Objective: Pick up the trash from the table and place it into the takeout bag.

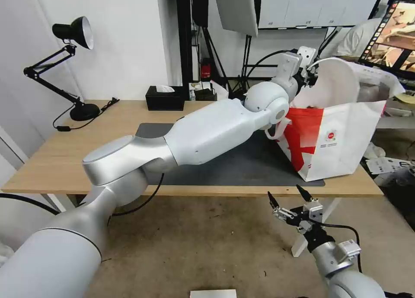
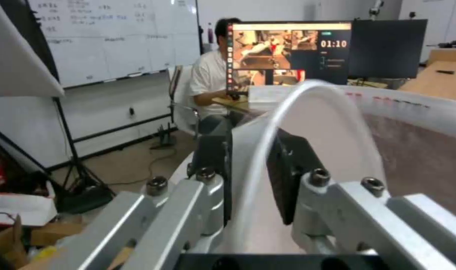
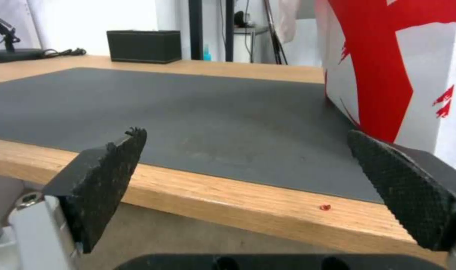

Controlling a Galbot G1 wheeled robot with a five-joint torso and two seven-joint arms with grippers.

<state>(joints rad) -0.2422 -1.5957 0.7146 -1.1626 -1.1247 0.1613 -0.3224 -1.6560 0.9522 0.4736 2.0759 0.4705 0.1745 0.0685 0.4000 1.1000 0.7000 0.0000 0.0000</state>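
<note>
Currently | left pincer (image 2: 253, 176) opening around takeout bag (image 1: 333, 138) handle (image 2: 288, 112) | right pincer (image 1: 288, 199) wide, idle just off tabletop (image 1: 52, 159) edge beside bag | bag on mat (image 3: 188, 112).

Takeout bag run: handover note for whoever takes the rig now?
Left gripper: at the rim of the large white-and-red boxy takeout bag, fingers partly open around its white loop handle.
Right gripper: open, idle, low off the front edge of the light-wood table.
Bag stands on the table's right end, partly on the dark grey mat.
Done: no trash visible on the table apart from a tiny red crumb near the edge.
Left: confirm bag contents, hidden from here.
</note>
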